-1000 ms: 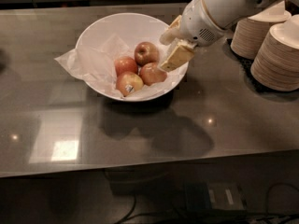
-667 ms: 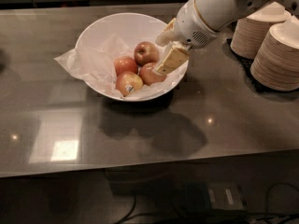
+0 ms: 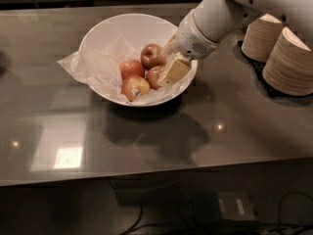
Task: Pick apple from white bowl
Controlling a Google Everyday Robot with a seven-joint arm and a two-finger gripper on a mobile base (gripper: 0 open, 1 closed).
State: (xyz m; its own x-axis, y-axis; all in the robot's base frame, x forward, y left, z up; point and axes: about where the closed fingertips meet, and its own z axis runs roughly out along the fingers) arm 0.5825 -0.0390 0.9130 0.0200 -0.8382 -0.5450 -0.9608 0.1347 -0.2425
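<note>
Your tool (image 3: pixel 168 67), open or closed you cannot tell, sits inside the white bowl (image 3: pixel 112 26) at 3 o'clock, beside four apples (image 3: pixel 152 55).

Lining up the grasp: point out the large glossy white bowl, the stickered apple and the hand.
Large glossy white bowl (image 3: pixel 126 27), camera view: bare inner back wall.
Red-yellow stickered apple (image 3: pixel 135 86), camera view: its front face.
Hand (image 3: pixel 172 69), camera view: beige tip, over the bowl's right side.
</note>
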